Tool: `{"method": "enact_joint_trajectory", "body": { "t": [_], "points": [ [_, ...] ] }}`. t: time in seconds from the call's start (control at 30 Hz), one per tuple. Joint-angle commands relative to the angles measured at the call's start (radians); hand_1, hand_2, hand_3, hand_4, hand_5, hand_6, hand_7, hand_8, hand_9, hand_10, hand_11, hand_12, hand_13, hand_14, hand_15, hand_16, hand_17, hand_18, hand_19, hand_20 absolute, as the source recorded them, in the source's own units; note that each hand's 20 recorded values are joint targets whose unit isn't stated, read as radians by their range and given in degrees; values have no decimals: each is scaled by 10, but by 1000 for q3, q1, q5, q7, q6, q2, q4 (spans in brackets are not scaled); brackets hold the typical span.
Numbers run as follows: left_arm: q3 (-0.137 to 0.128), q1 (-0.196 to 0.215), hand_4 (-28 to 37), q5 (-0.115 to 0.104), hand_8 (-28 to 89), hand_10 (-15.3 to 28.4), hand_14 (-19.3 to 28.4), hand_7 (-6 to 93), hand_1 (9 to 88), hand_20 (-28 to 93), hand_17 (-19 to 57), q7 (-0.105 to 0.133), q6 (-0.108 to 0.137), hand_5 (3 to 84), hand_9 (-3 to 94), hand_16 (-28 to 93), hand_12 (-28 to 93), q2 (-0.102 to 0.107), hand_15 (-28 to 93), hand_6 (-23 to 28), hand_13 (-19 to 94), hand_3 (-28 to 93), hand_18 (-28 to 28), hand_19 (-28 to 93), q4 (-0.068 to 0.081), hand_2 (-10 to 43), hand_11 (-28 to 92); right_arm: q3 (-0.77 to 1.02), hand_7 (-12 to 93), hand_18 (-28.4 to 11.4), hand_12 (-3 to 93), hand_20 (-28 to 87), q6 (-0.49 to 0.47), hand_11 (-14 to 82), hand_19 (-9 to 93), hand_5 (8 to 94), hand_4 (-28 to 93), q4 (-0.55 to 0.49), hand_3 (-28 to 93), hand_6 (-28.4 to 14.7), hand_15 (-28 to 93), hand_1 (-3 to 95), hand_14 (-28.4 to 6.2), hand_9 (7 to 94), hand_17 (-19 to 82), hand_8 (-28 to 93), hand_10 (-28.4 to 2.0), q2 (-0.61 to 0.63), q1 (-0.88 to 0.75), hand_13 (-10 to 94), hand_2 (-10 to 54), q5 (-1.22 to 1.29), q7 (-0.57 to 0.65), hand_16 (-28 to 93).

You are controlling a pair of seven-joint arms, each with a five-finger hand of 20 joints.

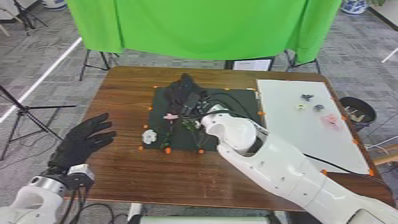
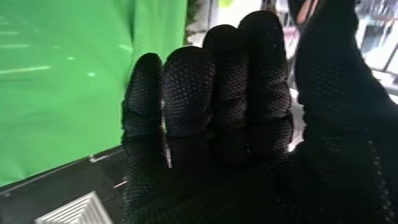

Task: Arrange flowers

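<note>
The right hand (image 1: pixel 185 92) is open, fingers straight, over the dark mat (image 1: pixel 187 143) on the worktop (image 1: pixel 120 175). The pink flower (image 1: pixel 170 116) seems to lie just beside it; the white flower (image 1: pixel 149 136) (nearer the open left hand (image 1: pixel 82 142)) lies at the mat's left edge.

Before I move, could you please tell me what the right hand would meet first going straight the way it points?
Probably the green cloth beyond the table, though the right hand has an unclear tilt, so the table could come first.
</note>
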Motion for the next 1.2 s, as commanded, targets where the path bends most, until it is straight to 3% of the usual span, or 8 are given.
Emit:
{"method": "enact_joint_trajectory", "body": {
  "t": [0.03,0.17,0.37,0.47,0.6,0.9,1.03,1.2],
  "points": [
    [-15,30,-283,2,-123,133,180,226,259,55,-77,-19,-7,299,246,-50,145,-27,426,57,227,722,224,472,-8,-25,289,158,497,-161,312,425,-52,481,686,564,-283,-166,812,34,736,326,-60,609,210,13,-83,151,-70,570,-78,77,37,276],
    [-21,35,-283,4,-123,134,179,225,259,55,-77,-29,-11,299,246,-50,145,-31,425,57,227,722,224,472,-10,-25,290,263,458,-168,270,418,-116,408,692,481,-283,-236,881,21,712,287,-69,527,197,-175,-101,249,-151,515,-77,109,79,240],
    [-29,45,-283,6,-123,134,180,226,260,54,-77,-36,-16,299,247,-50,145,-37,426,57,227,721,224,472,-11,-24,290,453,440,-191,266,414,-238,341,674,362,-267,-297,908,-7,676,216,-106,408,163,-183,-131,373,-289,421,-93,207,131,202],
    [-35,56,-283,7,-123,134,179,226,260,54,-77,-38,-20,299,247,-50,144,-42,426,57,228,720,224,472,-15,-23,290,529,430,-196,259,415,-209,295,664,306,-255,-299,912,-15,648,203,-108,360,152,-186,-128,417,-354,394,-94,222,176,176],
    [-42,70,-282,5,-123,134,179,226,260,54,-77,-38,-11,299,248,-50,145,-51,426,57,228,722,224,473,-21,-24,291,587,431,-196,258,417,-154,299,669,312,-211,-279,930,-16,657,225,-104,379,162,-182,-129,458,-409,413,-88,218,249,174],
    [-44,69,-283,6,-123,135,179,226,260,54,-77,-34,-8,299,249,-50,144,-58,426,57,228,722,224,472,-21,-24,290,722,456,-192,251,408,-228,331,677,345,-233,-272,929,-11,671,267,-96,405,171,-198,-127,513,-541,427,-93,130,389,177],
    [-50,78,-283,5,-123,134,179,226,260,54,-77,-30,-4,299,249,-50,144,-59,426,57,228,723,224,473,-25,-25,290,788,452,-190,255,415,-187,327,697,282,-277,-252,917,-33,700,247,-101,342,170,-193,-129,526,-618,412,-95,118,408,183],
    [-57,84,-283,3,-123,135,179,225,260,53,-77,-26,1,299,249,-50,144,-60,426,57,228,722,224,472,-27,-24,290,812,446,-189,257,422,-234,321,703,272,-282,-220,907,-38,736,234,-106,340,171,-188,-137,528,-639,406,-95,99,462,182]
  ]
}}
